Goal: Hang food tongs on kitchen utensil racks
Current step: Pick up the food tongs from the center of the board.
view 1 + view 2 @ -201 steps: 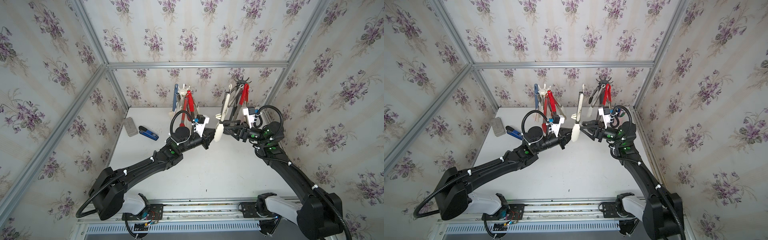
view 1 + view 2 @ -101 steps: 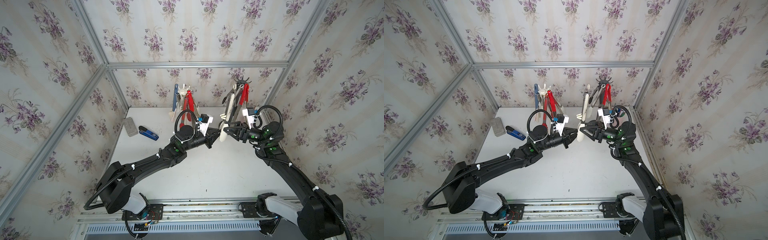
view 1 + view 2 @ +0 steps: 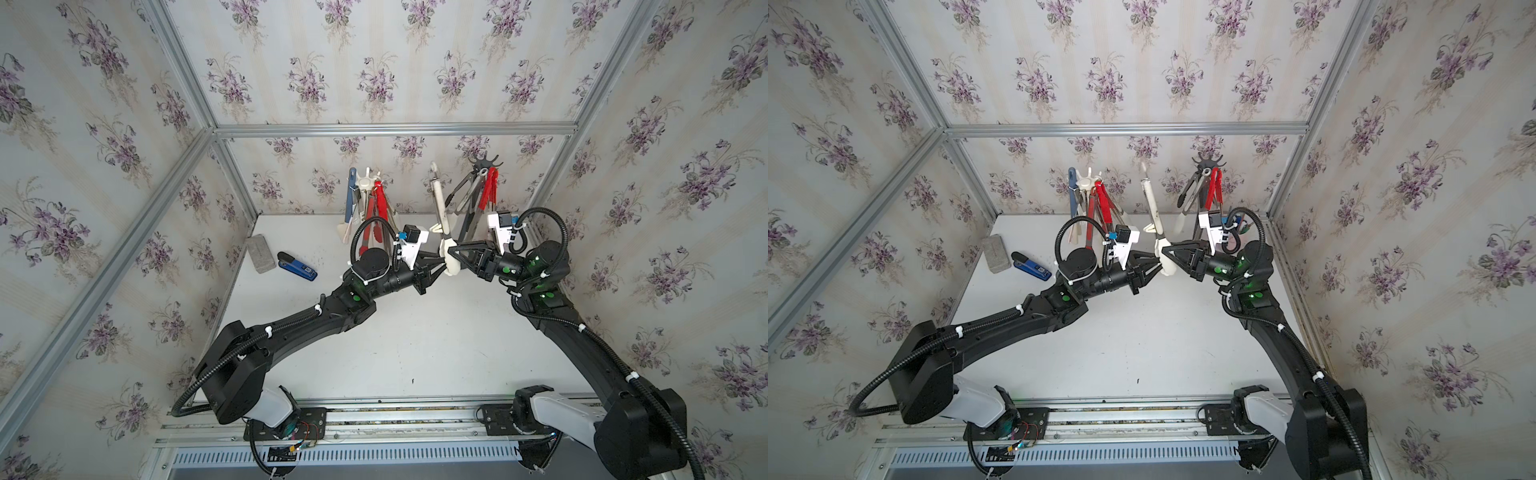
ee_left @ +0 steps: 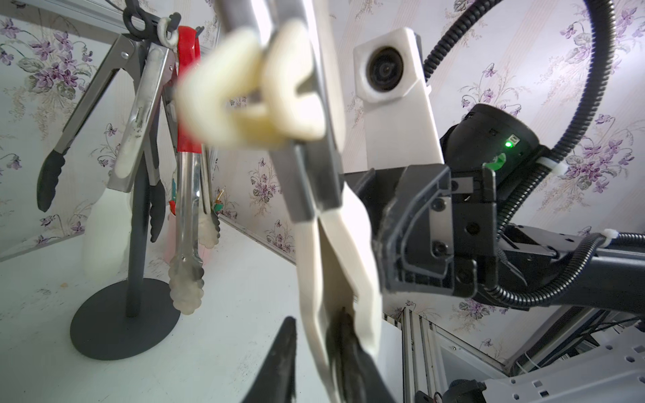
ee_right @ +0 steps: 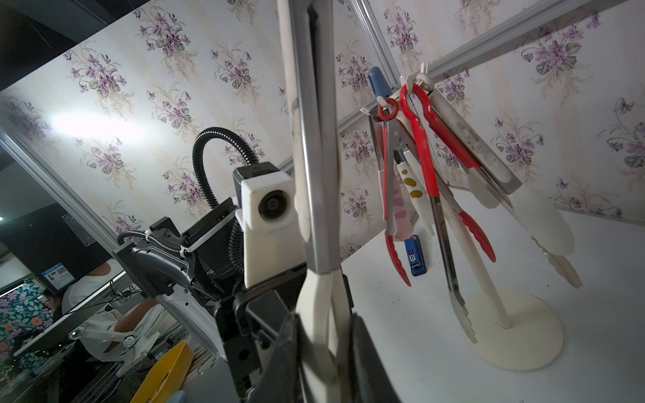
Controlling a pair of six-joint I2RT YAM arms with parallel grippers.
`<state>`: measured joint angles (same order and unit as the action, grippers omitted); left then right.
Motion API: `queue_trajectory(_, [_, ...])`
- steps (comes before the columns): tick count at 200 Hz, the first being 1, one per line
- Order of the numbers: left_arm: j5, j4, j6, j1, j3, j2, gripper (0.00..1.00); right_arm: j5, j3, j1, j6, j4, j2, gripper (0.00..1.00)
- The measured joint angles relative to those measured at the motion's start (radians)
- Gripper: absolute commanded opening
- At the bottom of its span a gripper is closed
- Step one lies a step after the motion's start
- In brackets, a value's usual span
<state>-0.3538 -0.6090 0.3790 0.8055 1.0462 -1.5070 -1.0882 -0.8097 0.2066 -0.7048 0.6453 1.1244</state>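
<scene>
Food tongs with steel arms and cream-white silicone tips [image 3: 439,208] stand upright between the two grippers, tips down. The right gripper [image 3: 454,254] pinches those tips. The left gripper [image 3: 436,262], just beside it, has its jaws spread. Beyond the grippers, the white rack [image 3: 365,183] and black rack [image 3: 484,160] already carry several tongs. None lies on the tabletop [image 3: 415,353], so this pair seems the last.
</scene>
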Motion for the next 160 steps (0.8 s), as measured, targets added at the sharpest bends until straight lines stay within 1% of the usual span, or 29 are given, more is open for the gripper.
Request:
queue_trajectory(5, [0.003,0.002,0.005,-0.001,0.002,-0.001,0.51,0.003,-0.002,0.0,0.004,-0.001,-0.002,0.05])
queue_trajectory(21, [0.013,0.009,0.008,-0.002,0.012,-0.005,0.51,0.025,-0.012,-0.002,0.01,-0.013,-0.006,0.04])
queue_trajectory(27, [0.04,0.036,-0.008,-0.002,0.017,-0.007,0.51,0.009,-0.016,0.001,0.002,-0.011,-0.008,0.04])
queue_trajectory(36, [0.039,0.049,-0.003,0.0,0.019,-0.015,0.51,-0.002,-0.017,0.008,0.016,-0.019,-0.013,0.03])
queue_trajectory(60, [0.044,0.076,-0.004,0.002,0.028,-0.016,0.49,-0.011,-0.018,0.003,0.018,-0.043,-0.01,0.04])
queue_trajectory(86, [0.046,0.084,-0.011,0.002,0.029,-0.015,0.49,-0.012,-0.018,0.005,0.024,-0.049,-0.008,0.05])
queue_trajectory(98, [0.049,0.087,-0.015,0.002,0.029,-0.015,0.54,-0.013,-0.018,0.005,0.025,-0.053,-0.008,0.05])
queue_trajectory(100, [0.05,0.088,-0.017,0.002,0.029,-0.015,0.57,-0.012,-0.018,0.005,0.025,-0.054,-0.008,0.05])
queue_trajectory(105, [0.053,0.092,-0.022,0.002,0.029,-0.014,0.61,-0.013,-0.018,0.005,0.026,-0.057,-0.008,0.05])
queue_trajectory(117, [0.067,0.108,-0.027,0.0,0.029,-0.011,0.62,-0.013,-0.019,0.004,0.028,-0.066,-0.01,0.04])
queue_trajectory(130, [0.077,0.124,-0.029,0.0,0.029,-0.005,0.71,-0.009,-0.023,0.004,0.037,-0.085,-0.013,0.03])
queue_trajectory(160, [0.097,0.146,-0.037,0.0,0.029,0.017,0.83,0.007,-0.045,0.005,0.085,-0.126,-0.033,0.0])
